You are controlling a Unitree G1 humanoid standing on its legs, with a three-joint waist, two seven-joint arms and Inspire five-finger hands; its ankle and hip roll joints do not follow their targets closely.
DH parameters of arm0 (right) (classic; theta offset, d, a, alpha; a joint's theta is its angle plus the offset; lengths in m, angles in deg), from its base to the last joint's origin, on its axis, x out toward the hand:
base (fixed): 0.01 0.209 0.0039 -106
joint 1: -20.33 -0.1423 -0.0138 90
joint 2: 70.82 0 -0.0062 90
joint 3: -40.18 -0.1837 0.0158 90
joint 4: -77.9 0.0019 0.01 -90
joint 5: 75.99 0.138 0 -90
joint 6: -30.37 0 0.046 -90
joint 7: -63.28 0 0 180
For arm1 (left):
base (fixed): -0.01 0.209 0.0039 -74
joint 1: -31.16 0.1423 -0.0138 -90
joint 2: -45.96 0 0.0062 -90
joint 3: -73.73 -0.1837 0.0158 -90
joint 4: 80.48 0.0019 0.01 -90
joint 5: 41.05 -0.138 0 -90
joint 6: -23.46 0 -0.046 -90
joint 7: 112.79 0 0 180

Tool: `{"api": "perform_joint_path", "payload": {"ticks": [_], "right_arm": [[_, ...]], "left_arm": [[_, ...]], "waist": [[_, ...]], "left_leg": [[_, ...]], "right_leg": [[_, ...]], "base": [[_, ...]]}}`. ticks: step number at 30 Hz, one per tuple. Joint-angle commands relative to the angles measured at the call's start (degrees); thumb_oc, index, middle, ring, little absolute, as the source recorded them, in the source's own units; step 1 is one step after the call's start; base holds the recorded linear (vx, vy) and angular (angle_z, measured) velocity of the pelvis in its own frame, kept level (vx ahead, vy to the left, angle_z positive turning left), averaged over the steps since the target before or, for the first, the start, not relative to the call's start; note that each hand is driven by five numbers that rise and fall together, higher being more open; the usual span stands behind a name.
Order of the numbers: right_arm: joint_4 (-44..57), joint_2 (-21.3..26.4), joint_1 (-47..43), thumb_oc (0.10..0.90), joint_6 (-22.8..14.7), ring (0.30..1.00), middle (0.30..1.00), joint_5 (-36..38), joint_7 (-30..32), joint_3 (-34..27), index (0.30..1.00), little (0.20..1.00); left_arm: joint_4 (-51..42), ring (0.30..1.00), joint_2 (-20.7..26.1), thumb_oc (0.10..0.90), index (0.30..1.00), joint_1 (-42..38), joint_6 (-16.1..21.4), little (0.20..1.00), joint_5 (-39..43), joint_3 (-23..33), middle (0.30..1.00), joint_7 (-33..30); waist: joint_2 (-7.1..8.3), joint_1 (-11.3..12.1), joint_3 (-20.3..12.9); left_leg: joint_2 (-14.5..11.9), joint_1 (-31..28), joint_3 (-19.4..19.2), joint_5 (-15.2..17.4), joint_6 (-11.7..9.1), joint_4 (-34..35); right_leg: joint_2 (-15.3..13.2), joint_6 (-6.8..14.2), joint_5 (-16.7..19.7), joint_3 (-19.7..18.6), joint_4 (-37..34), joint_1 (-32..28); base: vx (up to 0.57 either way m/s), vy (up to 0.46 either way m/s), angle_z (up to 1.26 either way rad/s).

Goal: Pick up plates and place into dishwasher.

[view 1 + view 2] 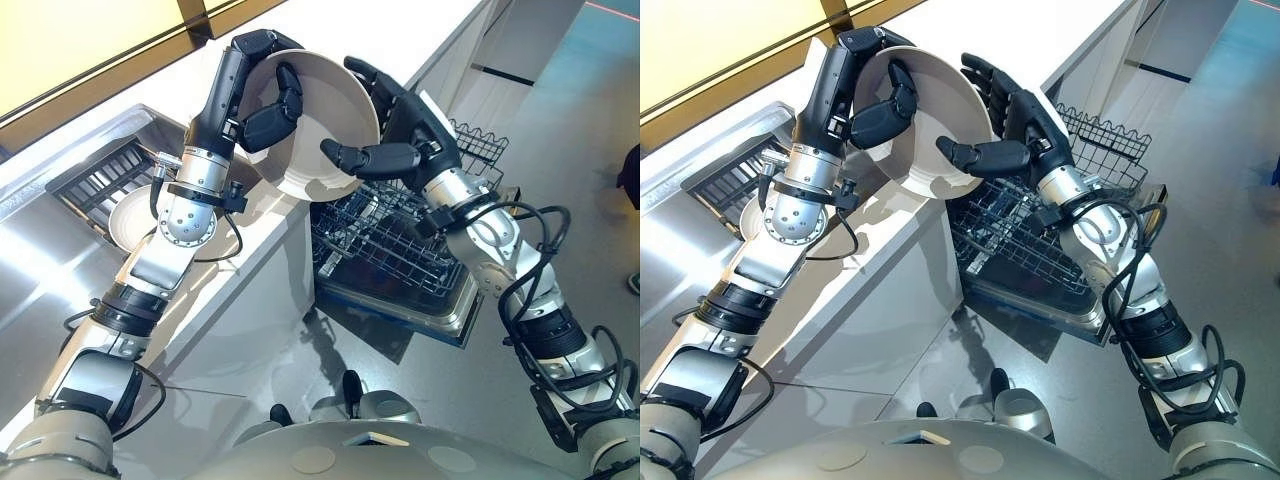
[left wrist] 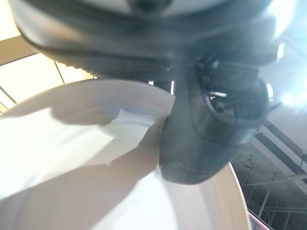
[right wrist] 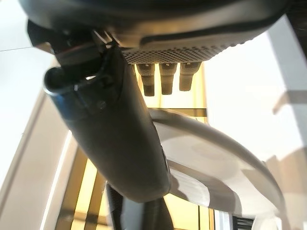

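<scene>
Beige plate (image 1: 330,120) held tilted in the air above the open dishwasher rack (image 1: 400,250). Left hand (image 1: 268,118) clamps its rim, thumb inside. Right hand (image 1: 405,140) is open at the opposite edge, thumb in front, fingers behind.

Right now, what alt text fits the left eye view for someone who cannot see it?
The left hand holds a beige plate tilted in the air, with the right hand open at the opposite edge. A dishwasher rack stands open below; a second plate lies in the sink.

No writing, number, label or sign can be read anywhere, neither on the plate (image 1: 330,110), the counter (image 1: 380,30) nor the dishwasher rack (image 1: 380,250).
</scene>
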State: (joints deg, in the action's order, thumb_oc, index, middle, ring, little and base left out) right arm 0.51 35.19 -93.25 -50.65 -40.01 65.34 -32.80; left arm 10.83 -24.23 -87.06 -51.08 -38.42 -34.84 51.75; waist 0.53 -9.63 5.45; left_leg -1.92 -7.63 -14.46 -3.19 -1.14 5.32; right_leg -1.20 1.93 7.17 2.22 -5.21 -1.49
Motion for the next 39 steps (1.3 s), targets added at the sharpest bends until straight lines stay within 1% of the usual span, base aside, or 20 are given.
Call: {"api": "perform_joint_path", "payload": {"ticks": [1,6,8,9,10,11,12,13,16,21,23,26,28,31,32,33,34,35,38,39], "right_arm": [[0.8,-3.01,-9.19,0.8,-3.62,0.9,0.9,1.45,1.95,-0.83,0.9,0.9],[-0.44,-4.02,-9.86,0.8,-2.7,0.9,0.9,2.35,2.88,0.21,0.9,0.9],[-0.61,-4.05,-9.78,0.8,-2.86,0.9,0.9,2.54,2.89,0.43,0.9,0.9],[-0.64,-4.18,-9.74,0.715,-2.94,0.827,0.827,2.67,3.11,0.62,0.827,0.815],[-0.69,-4.32,-9.69,0.657,-3.01,0.778,0.778,3.0,3.31,0.75,0.778,0.757],[-0.68,-4.42,-9.62,0.454,-3.08,0.604,0.604,3.18,3.33,0.71,0.604,0.554],[-0.74,-4.62,-9.65,0.171,-3.24,0.361,0.361,4.08,3.62,0.83,0.361,0.271],[-0.8,-4.88,-9.62,0.1,-3.06,0.3,0.3,4.67,3.74,0.85,0.3,0.2],[-0.55,-5.54,-9.34,0.1,-2.33,0.3,0.3,6.51,4.17,0.88,0.3,0.2],[-0.82,-6.71,-8.21,0.1,-1.6,0.3,0.3,11.75,4.35,0.88,0.3,0.2],[-0.7,-7.13,-7.75,0.1,-1.63,0.3,0.3,13.54,4.58,1.1,0.3,0.2],[-1.13,-7.53,-7.47,0.1,-2.1,0.3,0.3,14.48,4.72,1.36,0.3,0.2],[-1.29,-7.79,-7.28,0.1,-1.72,0.3,0.3,15.58,5.18,1.44,0.3,0.2],[-1.81,-7.64,-7.04,0.1,-2.16,0.3,0.3,14.35,5.2,1.55,0.3,0.2],[-2.06,-7.58,-6.96,0.1,-2.19,0.3,0.3,12.66,4.78,1.55,0.3,0.2],[-2.3,-6.87,-6.91,0.1,-1.93,0.3,0.3,11.31,4.27,1.48,0.3,0.2],[-2.32,-6.78,-6.92,0.1,-1.93,0.3,0.3,11.23,4.24,1.47,0.3,0.2],[-2.38,-5.73,-6.48,0.1,-2.27,0.3,0.3,10.2,4.51,1.13,0.3,0.2],[-2.73,-3.45,-5.57,0.1,-5.85,0.3,0.3,8.92,6.62,-2.23,0.3,0.2],[-2.97,-2.67,-5.33,0.1,-8.18,0.3,0.3,7.12,8.31,-3.82,0.3,0.2]], "left_arm": [[-6.42,0.3,0.03,0.1,0.3,-12.26,4.18,0.2,1.18,-4.0,0.3,-1.37],[-6.57,0.3,-0.06,0.1,0.3,-12.53,4.68,0.2,-0.51,-4.91,0.3,-1.75],[-6.82,0.3,0.03,0.1,0.3,-12.62,4.45,0.2,-0.59,-5.08,0.3,-1.52],[-6.96,0.3,-0.01,0.1,0.3,-12.6,4.19,0.2,-0.15,-5.25,0.3,-1.33],[-6.96,0.3,-0.09,0.1,0.3,-12.48,4.04,0.2,0.08,-5.33,0.3,-1.04],[-6.98,0.3,-0.11,0.1,0.3,-12.29,3.98,0.2,0.49,-5.35,0.3,-0.77],[-6.95,0.3,-0.34,0.1,0.3,-11.95,3.92,0.2,1.16,-5.57,0.3,-0.37],[-6.91,0.3,-0.61,0.1,0.3,-11.7,3.96,0.2,1.13,-5.63,0.3,-0.14],[-7.06,0.3,-1.1,0.1,0.3,-10.87,4.69,0.2,1.23,-6.09,0.3,0.42],[-7.3,0.3,-1.69,0.1,0.3,-10.34,8.39,0.2,-0.97,-6.94,0.3,0.36],[-7.7,0.3,-1.7,0.1,0.3,-10.34,9.14,0.2,-1.62,-7.41,0.3,-0.19],[-7.57,0.3,-1.67,0.1,0.3,-10.77,9.42,0.2,-1.75,-8.12,0.3,-0.59],[-7.67,0.3,-1.61,0.1,0.3,-10.87,9.5,0.2,-2.34,-8.42,0.3,-1.15],[-7.4,0.3,-1.19,0.1,0.3,-11.02,9.62,0.2,-4.73,-8.65,0.3,-2.24],[-7.46,0.364,-0.96,0.174,0.364,-10.97,9.0,0.274,-5.81,-8.63,0.364,-2.65],[-7.51,0.568,-0.43,0.413,0.568,-10.89,7.95,0.513,-5.98,-8.42,0.568,-3.03],[-7.53,0.662,-0.34,0.523,0.662,-10.87,7.8,0.623,-5.98,-8.36,0.662,-3.09],[-7.63,0.9,0.73,0.8,0.9,-10.48,5.89,0.9,-5.47,-7.71,0.9,-3.94],[-6.65,0.9,3.03,0.8,0.9,-7.86,5.53,0.9,-2.98,-4.02,0.9,-3.61],[-6.38,0.9,3.74,0.8,0.9,-6.87,5.14,0.9,-2.58,-2.59,0.9,-4.11]], "waist": [[-0.1,1.17,-5.27],[-0.06,1.49,-5.18],[-0.02,1.55,-5.18],[0.0,1.62,-5.17],[0.02,1.67,-5.18],[0.02,1.7,-5.18],[0.04,1.78,-5.13],[0.03,1.83,-5.11],[0.05,1.99,-5.0],[0.18,2.05,-4.98],[0.23,2.04,-4.97],[0.22,2.01,-4.97],[0.23,2.06,-5.06],[0.29,2.05,-5.09],[0.3,2.08,-5.14],[0.28,2.15,-5.13],[0.28,2.15,-5.13],[0.3,2.2,-5.14],[0.35,2.44,-5.03],[0.32,2.52,-4.94]], "left_leg": [[0.71,1.31,1.59,2.78,-0.15,-0.32],[0.67,1.42,1.81,2.69,-0.11,-0.32],[0.65,1.52,1.9,2.64,-0.13,-0.32],[0.66,1.55,1.96,2.62,-0.13,-0.32],[0.67,1.57,2.0,2.6,-0.12,-0.32],[0.69,1.57,1.98,2.6,-0.12,-0.32],[0.73,1.54,2.03,2.62,-0.09,-0.32],[0.73,1.51,2.01,2.61,-0.08,-0.32],[0.73,1.41,2.06,2.63,-0.02,-0.32],[0.63,1.44,2.17,2.5,0.0,-0.32],[0.67,1.45,2.21,2.48,0.03,-0.32],[0.59,1.5,2.2,2.44,-0.02,-0.32],[0.55,1.57,2.23,2.44,-0.02,-0.32],[0.58,1.59,2.3,2.4,-0.03,-0.32],[0.59,1.62,2.36,2.37,-0.05,-0.32],[0.67,1.66,2.5,2.34,-0.06,-0.32],[0.68,1.66,2.52,2.34,-0.06,-0.32],[0.74,1.7,2.7,2.27,-0.14,-0.32],[0.55,1.74,2.74,2.17,-0.33,-0.32],[0.46,1.76,2.72,2.14,-0.41,-0.32]], "right_leg": [[3.28,2.79,-5.77,3.29,2.04,-2.17],[3.2,2.79,-5.82,3.36,2.13,-2.16],[3.17,2.8,-5.8,3.37,2.06,-2.17],[3.15,2.82,-5.77,3.4,2.06,-2.16],[3.13,2.85,-5.74,3.44,2.05,-2.17],[3.1,2.87,-5.71,3.43,1.99,-2.2],[3.08,2.89,-5.65,3.41,1.93,-2.22],[3.05,2.93,-5.63,3.42,1.96,-2.2],[2.99,2.94,-5.58,3.5,1.91,-2.27],[2.93,2.91,-5.5,3.54,1.88,-2.28],[2.88,2.91,-5.48,3.46,1.91,-2.29],[2.79,2.93,-5.5,3.52,1.93,-2.26],[2.75,2.95,-5.56,3.56,1.99,-2.2],[2.71,2.92,-5.57,3.66,2.02,-2.23],[2.7,2.93,-5.58,3.69,2.06,-2.19],[2.69,2.9,-5.59,3.63,2.02,-2.25],[2.69,2.9,-5.58,3.63,2.0,-2.27],[2.68,2.89,-5.52,3.49,1.92,-2.34],[2.69,2.91,-5.47,3.49,1.96,-2.36],[2.67,2.93,-5.46,3.52,2.02,-2.33]], "base": [[0.0,0.0,0.0],[0.0,0.0,0.0],[0.0,0.0,0.0],[0.0,0.0,0.0],[0.0,0.0,0.0],[0.0,0.0,0.0],[0.0,0.0,0.0],[0.0,0.0,0.0],[0.0,0.0,0.0],[0.0,0.0,0.0],[0.0,0.0,0.0],[0.0,0.0,0.0],[0.0,0.0,0.0],[0.0,0.0,0.0],[0.0,0.0,0.0],[0.0,0.0,0.0],[0.0,0.0,0.0],[0.0,0.0,0.0],[0.0,0.0,0.0],[0.0,0.0,0.0]]}}
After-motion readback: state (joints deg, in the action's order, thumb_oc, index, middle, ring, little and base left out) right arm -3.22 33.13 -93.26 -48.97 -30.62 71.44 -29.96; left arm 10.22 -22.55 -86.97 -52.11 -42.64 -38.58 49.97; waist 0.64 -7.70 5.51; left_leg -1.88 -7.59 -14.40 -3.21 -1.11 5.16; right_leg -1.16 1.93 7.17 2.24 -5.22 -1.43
